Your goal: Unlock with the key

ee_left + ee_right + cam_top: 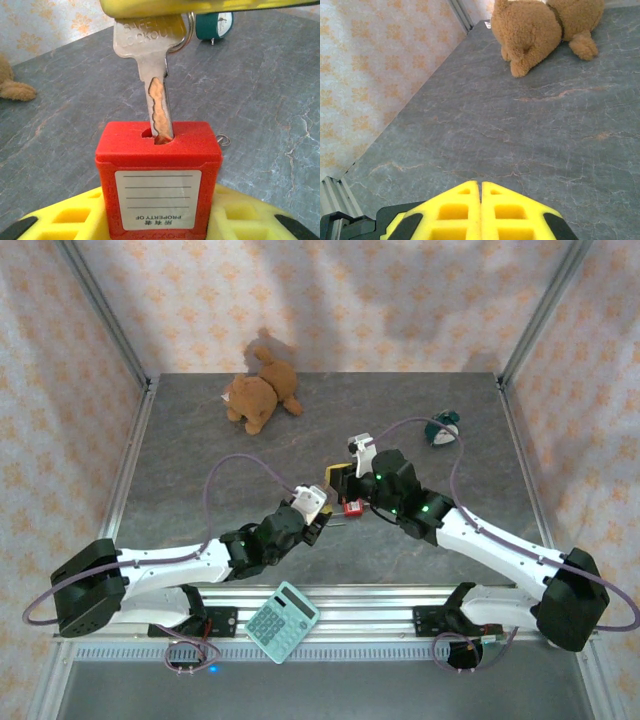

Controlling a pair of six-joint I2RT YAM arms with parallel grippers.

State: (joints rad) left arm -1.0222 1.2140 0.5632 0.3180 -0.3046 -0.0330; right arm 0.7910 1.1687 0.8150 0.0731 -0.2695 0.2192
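Note:
A red padlock [159, 185] with a white label stands upright between my left gripper's [158, 212] yellow fingers, which are shut on its body. A silver key [158, 100] stamped "SAFETY LOCKOUT" has its blade partway down in the keyhole on the padlock's top face. Its head is pinched under the yellow fingers [200, 6] of my right gripper [480, 186], whose jaws are pressed together. In the top view both grippers meet at mid-table, left gripper [324, 518] and right gripper [340, 485] on either side of the padlock [350, 508].
A brown teddy bear [262, 390] lies at the back of the table. A green alarm clock [441, 428] stands at the back right. A teal calculator [282, 622] rests on the near rail. A small metal ring [223, 140] lies on the table behind the padlock.

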